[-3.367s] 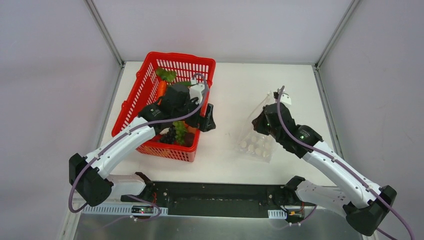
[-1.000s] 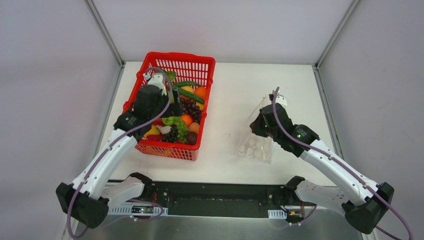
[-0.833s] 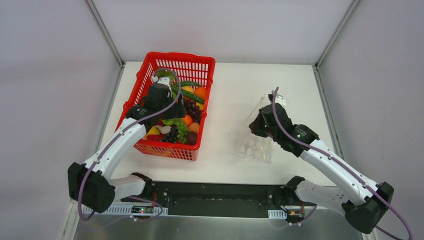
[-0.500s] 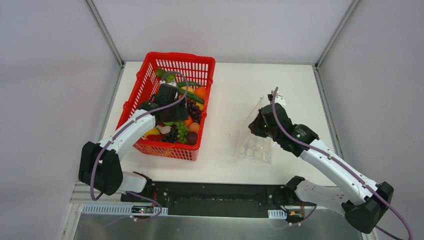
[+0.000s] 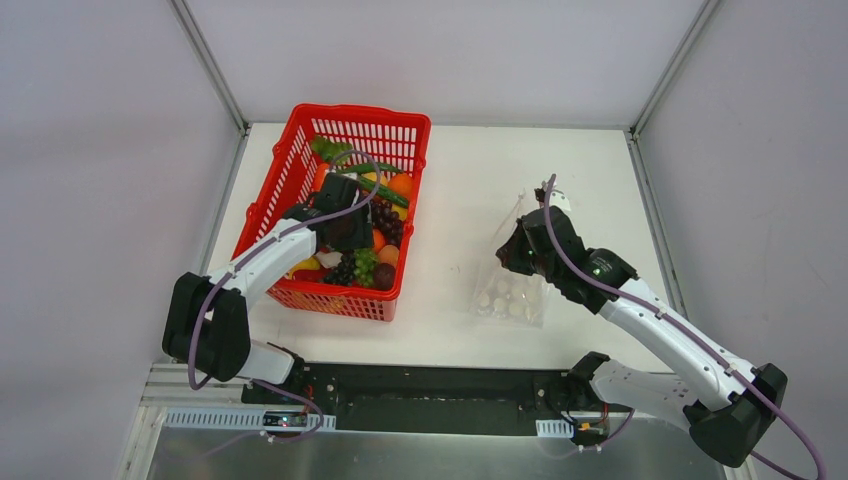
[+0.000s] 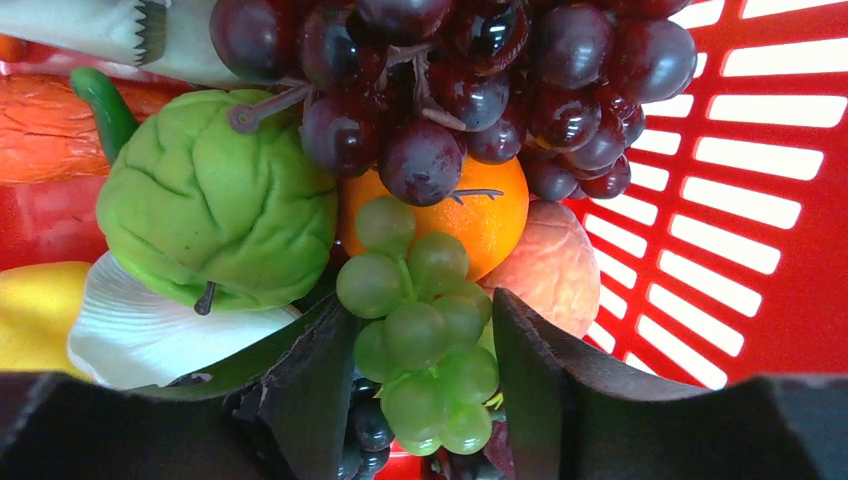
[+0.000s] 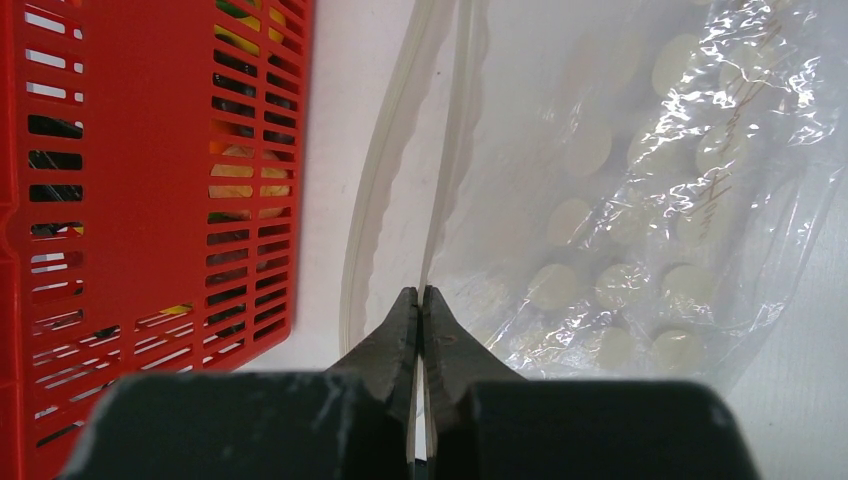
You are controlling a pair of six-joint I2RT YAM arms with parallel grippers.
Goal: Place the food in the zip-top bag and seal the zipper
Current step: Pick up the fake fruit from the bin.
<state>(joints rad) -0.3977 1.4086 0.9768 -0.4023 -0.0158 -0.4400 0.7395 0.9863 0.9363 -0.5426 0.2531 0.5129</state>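
We find the food (image 5: pixel 365 262) in the basket (image 5: pixel 365 112), table's (image 5: pixel 470 170) ten o'clock; zip-top bag (image 5: pixel 512 297) well apart, four o'clock.

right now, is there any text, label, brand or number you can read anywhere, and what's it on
No readable text, label, brand or number in any view.
zip-top bag: only printed white round dots, no lettering I can make out.
red basket: plain mesh, no label showing.
food: no stickers or print showing.
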